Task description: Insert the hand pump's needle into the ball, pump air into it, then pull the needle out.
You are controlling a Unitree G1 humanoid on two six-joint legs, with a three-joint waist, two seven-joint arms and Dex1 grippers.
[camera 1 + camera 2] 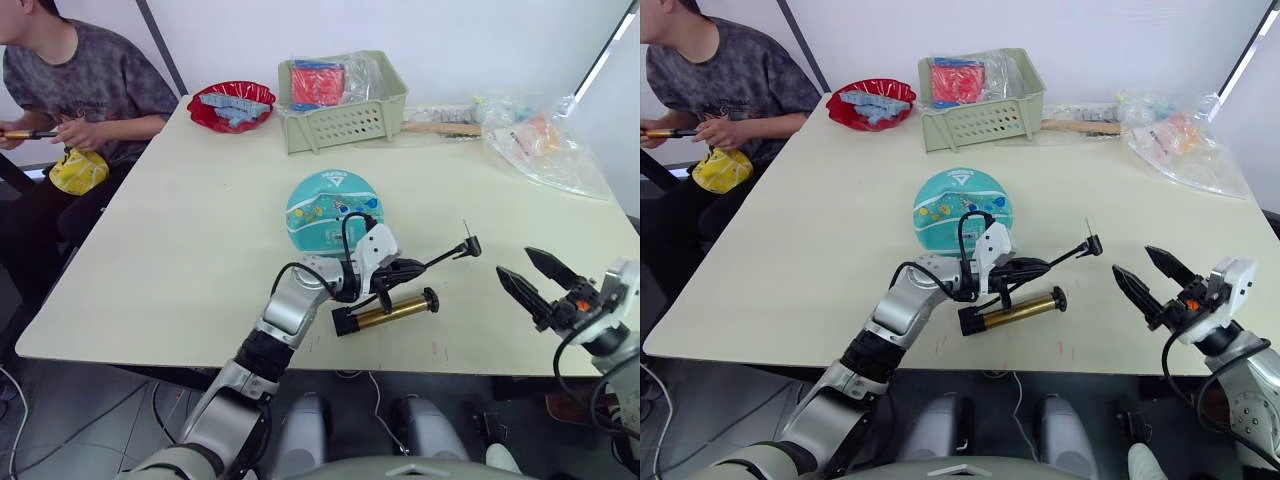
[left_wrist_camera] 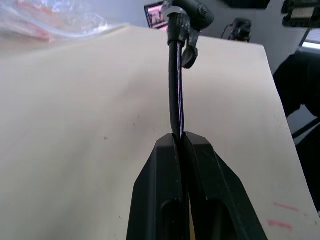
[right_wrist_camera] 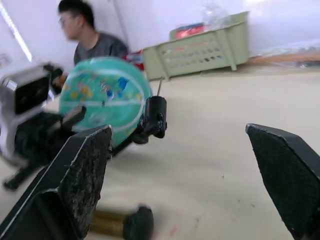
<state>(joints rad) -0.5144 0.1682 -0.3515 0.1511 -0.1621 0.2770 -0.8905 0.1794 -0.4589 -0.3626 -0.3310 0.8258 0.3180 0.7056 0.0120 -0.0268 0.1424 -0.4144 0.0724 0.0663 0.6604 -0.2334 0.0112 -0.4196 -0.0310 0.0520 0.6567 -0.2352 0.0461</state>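
Note:
The teal ball [image 1: 328, 210] with its white triangle logo rests on the middle of the table. Just in front of it lies the bronze hand pump [image 1: 385, 313], flat on the table. My left gripper [image 1: 405, 268] is shut on the pump's black hose [image 2: 177, 100], holding it above the table. The hose ends in a black fitting [image 1: 470, 245], and the thin needle [image 1: 466, 230] points up, to the right of the ball and apart from it. Near the table's front right edge, my right gripper [image 1: 530, 275] is open and holds nothing, a little right of the needle.
A green basket [image 1: 345, 120], a red bowl [image 1: 232, 105] and clear plastic bags [image 1: 545, 140] line the far side of the table [image 1: 150, 250]. A person [image 1: 80, 90] sits at the far left corner.

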